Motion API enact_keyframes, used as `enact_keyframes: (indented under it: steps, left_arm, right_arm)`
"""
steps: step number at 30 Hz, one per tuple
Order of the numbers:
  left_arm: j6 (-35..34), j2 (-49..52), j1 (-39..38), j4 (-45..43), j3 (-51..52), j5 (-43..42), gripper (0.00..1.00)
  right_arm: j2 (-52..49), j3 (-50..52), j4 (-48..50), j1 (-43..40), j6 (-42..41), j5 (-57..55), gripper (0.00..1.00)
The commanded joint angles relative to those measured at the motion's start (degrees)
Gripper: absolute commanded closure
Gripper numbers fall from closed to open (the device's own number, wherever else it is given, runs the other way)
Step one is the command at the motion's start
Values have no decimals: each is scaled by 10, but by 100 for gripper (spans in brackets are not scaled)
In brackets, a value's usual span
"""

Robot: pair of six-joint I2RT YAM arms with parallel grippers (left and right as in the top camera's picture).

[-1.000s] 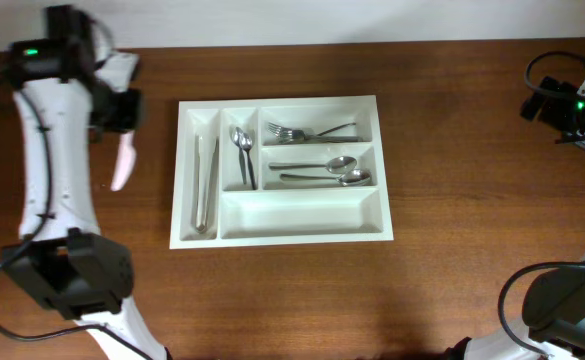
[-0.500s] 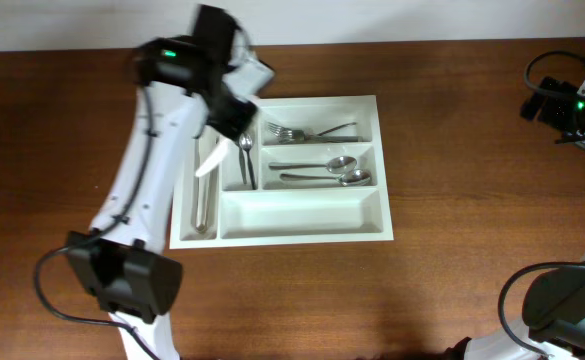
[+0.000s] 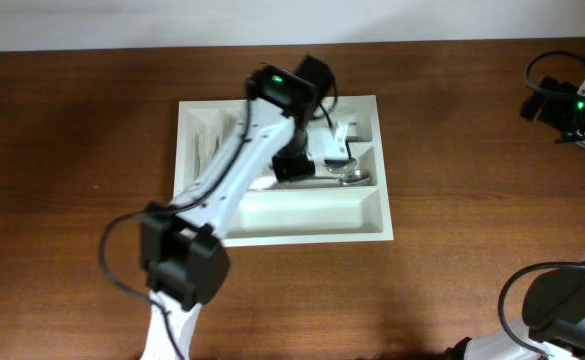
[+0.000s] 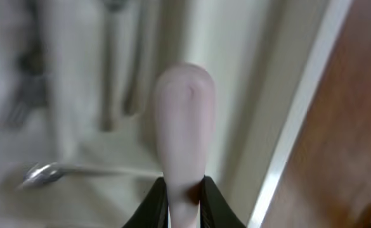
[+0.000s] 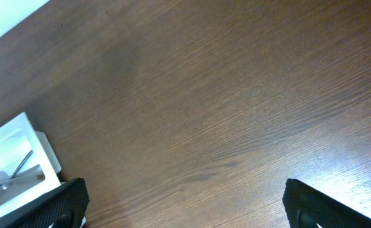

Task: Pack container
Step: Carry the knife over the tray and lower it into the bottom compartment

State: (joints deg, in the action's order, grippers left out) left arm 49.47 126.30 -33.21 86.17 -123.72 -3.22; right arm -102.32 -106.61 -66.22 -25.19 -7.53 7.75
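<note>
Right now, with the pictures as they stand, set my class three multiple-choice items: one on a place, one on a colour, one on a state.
1. Where is the left claw?
A over the white plastic compartment tray
B over bare wood
C off the table

2. What colour is the rounded smooth utensil it holds?
A black
B pale pinkish white
C green

3. How is the right claw?
A shut on a fork
B shut on a spoon
C open, holding nothing

Answers:
1 A, the overhead view shows it above the tray.
2 B, the left wrist view shows that colour.
3 C, its fingers stand wide apart over the brown wooden table.
</note>
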Motion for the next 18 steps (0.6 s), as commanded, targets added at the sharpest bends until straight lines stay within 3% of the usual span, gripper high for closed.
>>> enact_keyframes:
  steps: [1, 9, 12, 18]
  left_arm:
    - [47, 22, -20, 2, 18, -9, 98]
    - [24, 49, -59, -20, 73, -4, 96]
    - [2, 49, -65, -42, 84, 14, 56]
    - [-102, 45, -65, -48, 74, 106, 52]
  right_arm:
    - [4, -2, 0, 0, 2, -5, 1]
    - [4, -2, 0, 0, 2, -5, 1]
    - [4, -2, 0, 0, 2, -5, 1]
    - [4, -2, 0, 0, 2, -5, 1]
